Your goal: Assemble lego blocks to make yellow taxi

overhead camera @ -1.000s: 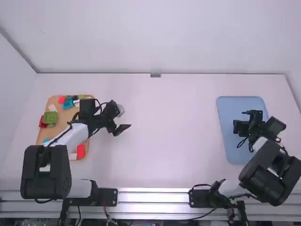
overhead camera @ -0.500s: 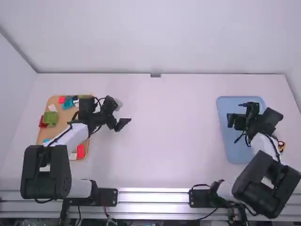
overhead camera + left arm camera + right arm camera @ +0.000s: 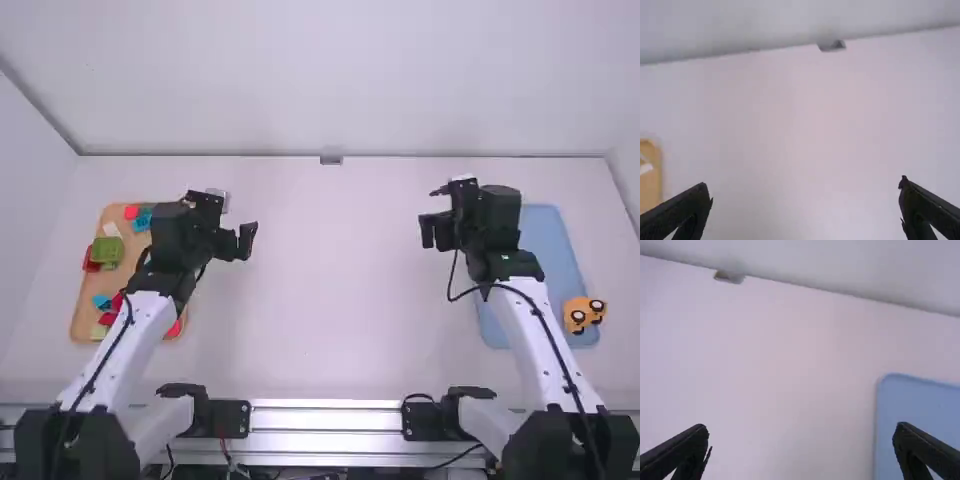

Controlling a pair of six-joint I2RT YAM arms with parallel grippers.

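Yellow taxi (image 3: 584,313) sits in the blue tray (image 3: 545,235), at the near right corner, looks built. From the right gripper (image 3: 436,232) it lies back toward the camera and well off to the right, past that arm's own forearm (image 3: 533,325); right arm clearly the nearer, left gripper (image 3: 238,243) is across the white table (image 3: 340,300). Taxi's long axis runs roughly side to side, slightly slanted, far end to the right; two dark wheels show, can't tell if it's upright or on its side. Both grippers spread wide, nothing between the fingers, each above the table beside its own tray. Counts: one taxi, two trays, two grippers. Tan tray (image 3: 88,305) has spare pieces: one big green block (image 3: 107,252), one white piece (image 3: 112,230), at least three red ones (image 3: 131,212), at least two blue ones (image 3: 142,220); left arm covers part, so full count can't be told. Judgement: assembly probably done, arms likely just need to park. If the taxi needs a touch-up, right arm must fold back and come down; risk is its forearm or elbow knocking it.
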